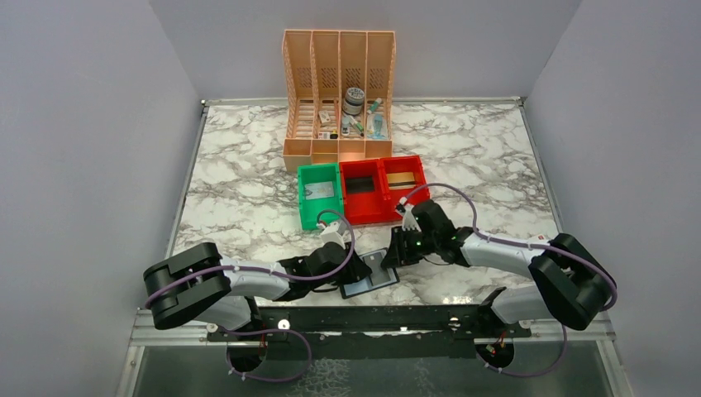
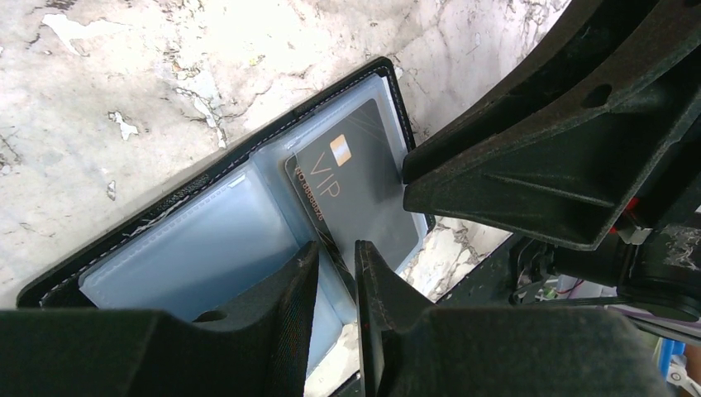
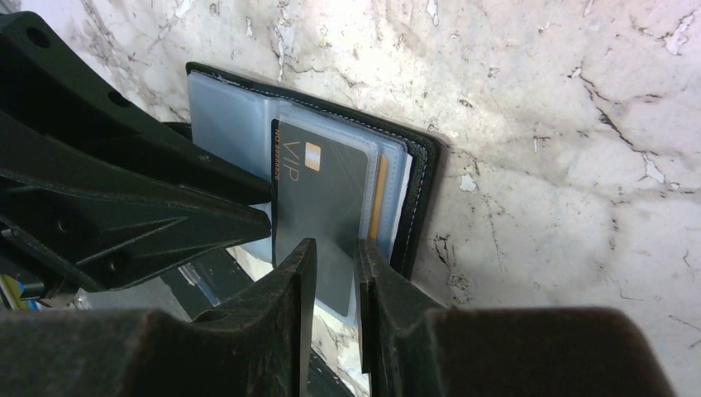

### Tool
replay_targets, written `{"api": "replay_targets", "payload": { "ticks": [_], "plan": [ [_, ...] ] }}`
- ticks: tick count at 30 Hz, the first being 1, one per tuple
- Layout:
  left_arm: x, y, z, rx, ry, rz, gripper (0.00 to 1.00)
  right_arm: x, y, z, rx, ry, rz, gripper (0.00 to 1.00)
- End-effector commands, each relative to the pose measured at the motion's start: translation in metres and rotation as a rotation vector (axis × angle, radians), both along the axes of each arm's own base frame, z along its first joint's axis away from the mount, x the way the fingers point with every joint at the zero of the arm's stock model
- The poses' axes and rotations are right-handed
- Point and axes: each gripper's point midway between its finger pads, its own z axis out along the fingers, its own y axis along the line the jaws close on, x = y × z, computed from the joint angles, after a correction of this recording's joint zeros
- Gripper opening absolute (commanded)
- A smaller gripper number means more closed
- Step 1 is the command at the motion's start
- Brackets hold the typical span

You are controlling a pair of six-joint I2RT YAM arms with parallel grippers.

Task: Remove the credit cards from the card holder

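While my left gripper [image 2: 337,277] is part open at the pale sleeve of the open card holder [image 2: 207,240], which lies on the marble table [image 3: 562,165] near my bases, my right gripper [image 3: 335,281] is closing on the dark grey VIP card [image 3: 318,194] sitting partly in it.

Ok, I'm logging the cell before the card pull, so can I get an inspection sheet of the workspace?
Surface: white marble-pattern tabletop, no spills seen.
Job's things: flat black card holder lies open, pale blue sleeves up. The dark grey plastic VIP card seems partly out. A tan card edge shows beside it.
Clutter: peach slotted organiser holding small items, green plastic bin and red plastic bins, all beyond the holder.
Grippers: left gripper narrow at the sleeves, right gripper narrow astride the VIP card. Grip unclear on both.
Cables: purple cables looped along both arms.
Surroundings: plain grey walls on three sides.
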Motion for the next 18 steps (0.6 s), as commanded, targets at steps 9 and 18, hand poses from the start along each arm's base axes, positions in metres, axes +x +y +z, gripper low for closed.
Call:
{"api": "replay_targets", "payload": {
  "ticks": [9,18],
  "plan": [
    [0.004,-0.003,-0.004,-0.016,0.008,0.048,0.22,-0.021,-0.005,-0.023,0.016,0.079,0.007,0.22],
    [0.005,0.003,-0.002,-0.028,-0.002,0.070,0.10,-0.019,-0.009,-0.028,-0.013,0.079,-0.011,0.22]
  ]
}}
